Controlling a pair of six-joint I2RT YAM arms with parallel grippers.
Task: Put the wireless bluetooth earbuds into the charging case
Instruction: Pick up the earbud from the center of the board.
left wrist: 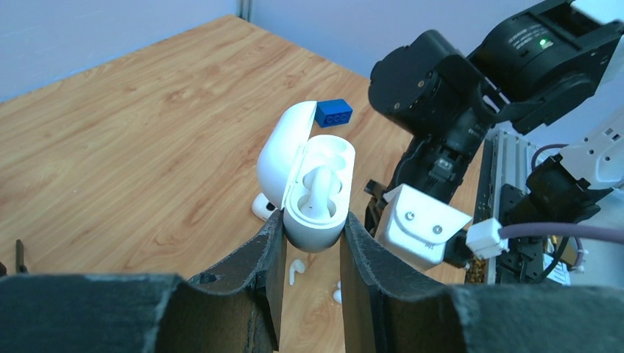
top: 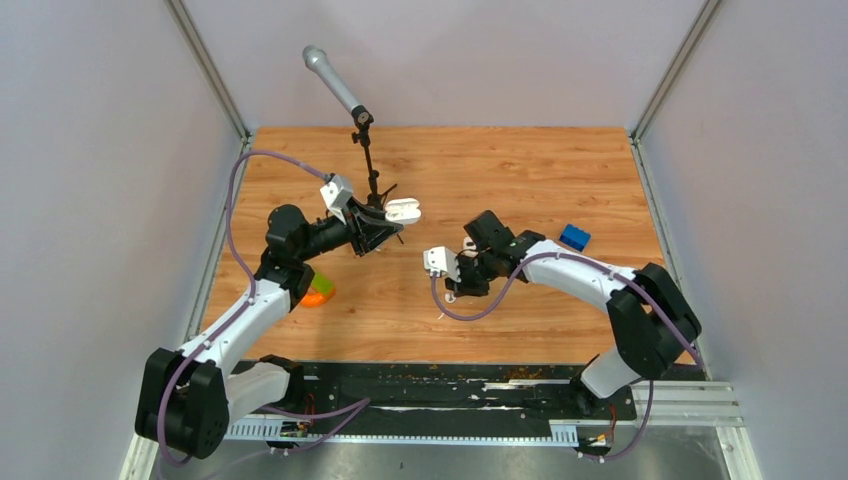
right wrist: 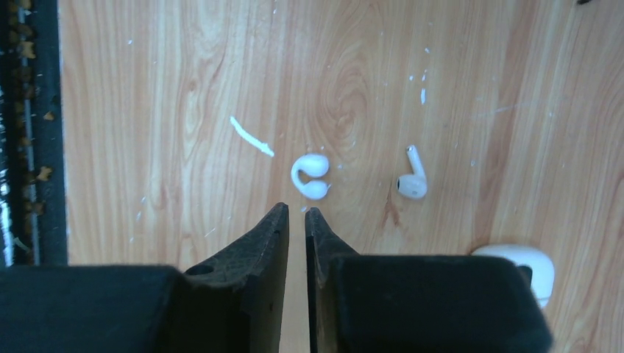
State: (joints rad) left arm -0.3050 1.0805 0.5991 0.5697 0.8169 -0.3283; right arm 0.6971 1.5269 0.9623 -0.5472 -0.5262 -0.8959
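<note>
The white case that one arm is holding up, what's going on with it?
The left gripper is clamped on the open charging case, holding it up off the wooden table. One earbud already sits inside. The right gripper, nearly closed and empty, hangs low over the table, just short of a curled earbud, with a stemmed earbud beside it. Neither has been picked up yet.

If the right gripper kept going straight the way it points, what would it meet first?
Probably the wooden table, just short of the curved white plastic earbud; depth is unclear.
</note>
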